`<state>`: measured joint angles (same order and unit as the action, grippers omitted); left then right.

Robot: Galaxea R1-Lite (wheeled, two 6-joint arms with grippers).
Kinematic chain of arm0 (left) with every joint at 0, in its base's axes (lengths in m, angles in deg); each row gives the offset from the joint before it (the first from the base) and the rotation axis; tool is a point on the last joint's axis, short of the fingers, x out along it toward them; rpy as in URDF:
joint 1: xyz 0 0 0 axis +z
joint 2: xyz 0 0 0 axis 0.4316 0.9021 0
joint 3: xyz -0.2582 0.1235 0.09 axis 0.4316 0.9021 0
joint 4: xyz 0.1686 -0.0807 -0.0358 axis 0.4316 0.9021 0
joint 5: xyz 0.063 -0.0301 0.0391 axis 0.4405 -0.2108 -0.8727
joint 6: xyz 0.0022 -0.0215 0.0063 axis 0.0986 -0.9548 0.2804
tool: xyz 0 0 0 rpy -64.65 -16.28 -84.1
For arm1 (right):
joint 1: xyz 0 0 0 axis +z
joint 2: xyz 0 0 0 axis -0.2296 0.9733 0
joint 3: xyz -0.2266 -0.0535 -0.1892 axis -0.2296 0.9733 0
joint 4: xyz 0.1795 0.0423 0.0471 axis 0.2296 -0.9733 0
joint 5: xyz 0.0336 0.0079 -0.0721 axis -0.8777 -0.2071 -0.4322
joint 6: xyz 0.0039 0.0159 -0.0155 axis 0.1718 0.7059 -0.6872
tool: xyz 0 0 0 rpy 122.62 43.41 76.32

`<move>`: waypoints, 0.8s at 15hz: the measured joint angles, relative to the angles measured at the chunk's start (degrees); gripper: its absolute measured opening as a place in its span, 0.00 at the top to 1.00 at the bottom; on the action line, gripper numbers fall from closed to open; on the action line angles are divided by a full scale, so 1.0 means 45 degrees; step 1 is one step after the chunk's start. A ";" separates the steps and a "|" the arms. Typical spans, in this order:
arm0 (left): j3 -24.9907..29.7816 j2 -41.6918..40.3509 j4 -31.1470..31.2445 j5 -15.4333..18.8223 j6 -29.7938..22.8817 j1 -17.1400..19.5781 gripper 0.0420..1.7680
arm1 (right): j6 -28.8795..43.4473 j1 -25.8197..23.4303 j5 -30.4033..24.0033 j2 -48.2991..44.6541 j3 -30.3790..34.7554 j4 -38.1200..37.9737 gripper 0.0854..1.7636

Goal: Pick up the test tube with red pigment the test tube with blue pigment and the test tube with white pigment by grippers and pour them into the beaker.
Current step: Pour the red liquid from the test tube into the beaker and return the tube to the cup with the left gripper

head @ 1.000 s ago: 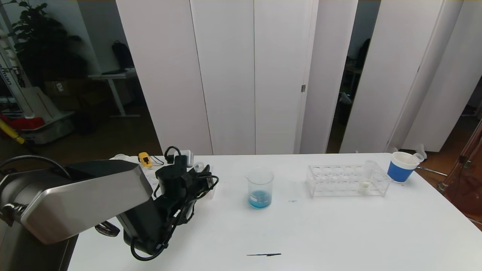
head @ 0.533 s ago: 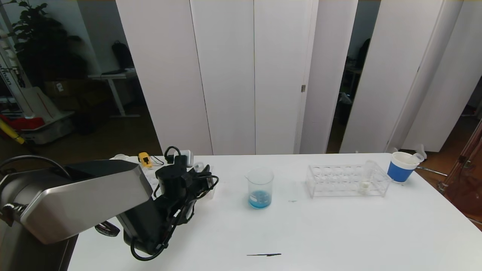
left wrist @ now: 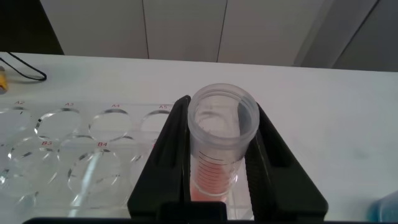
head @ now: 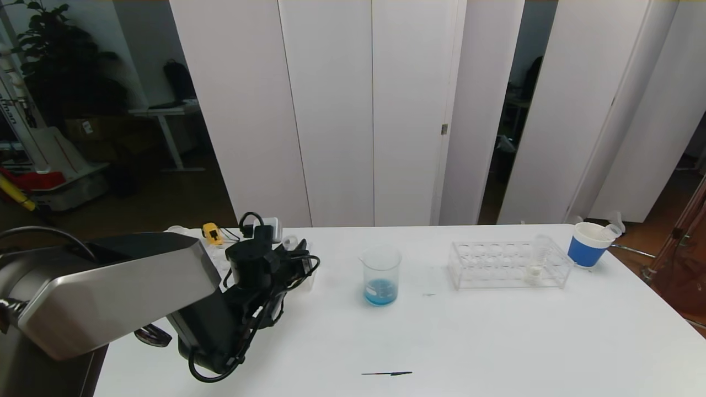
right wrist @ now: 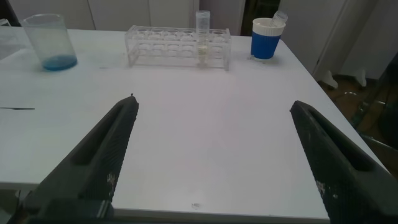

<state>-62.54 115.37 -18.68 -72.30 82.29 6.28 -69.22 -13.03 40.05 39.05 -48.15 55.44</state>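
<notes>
Left arm is folded low over the near-left part of the worktop (head: 496, 342), its pincer (left wrist: 219, 163) reaching into the left rack (left wrist: 68, 162) at the back-left. The pincer is clenched on the red tube (left wrist: 219, 149): black fingers (left wrist: 171, 155) press both sides of the clear ribbed wall, tube upright, mouth open to the wrist camera, red-orange liquid pooled at the bottom. Empty round holes of that rack sit just beside the grip.

Right pincer (right wrist: 214, 155) hangs off the near edge of the worktop, spread wide, nothing between its fingers (right wrist: 102, 155).

Middle of the worktop, the beaker (head: 380, 274) stands alone, clear, flared rim, shallow blue liquid in the bottom. Bare white surface lies between it and the left arm, and more between it and the right rack (head: 507, 264).

The white tube (head: 538, 259) stands upright near the right end of that rack, cream-white liquid at its foot. Just beyond the rack, near the far-right corner, a blue cup (head: 589, 244). A thin dark streak (head: 386, 373) lies on the near worktop, well apart from everything.
</notes>
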 joint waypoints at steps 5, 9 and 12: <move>0.0114 -0.0428 -0.0016 -0.0005 0.0528 -0.0049 0.69 | 0.0005 0.0000 0.0000 0.0000 0.0000 0.0000 0.01; 0.0257 -0.1016 -0.0005 0.0005 0.0962 -0.0098 0.69 | 0.0000 0.0000 0.0000 0.0000 0.0000 0.0000 0.01; 0.0414 -0.1617 0.0068 0.0014 0.1292 -0.0122 0.69 | 0.0005 0.0000 -0.0005 0.0000 0.0000 0.0000 0.01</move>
<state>-60.68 108.09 -18.38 -72.23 88.10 5.73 -69.20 -13.03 40.03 39.05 -48.15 55.44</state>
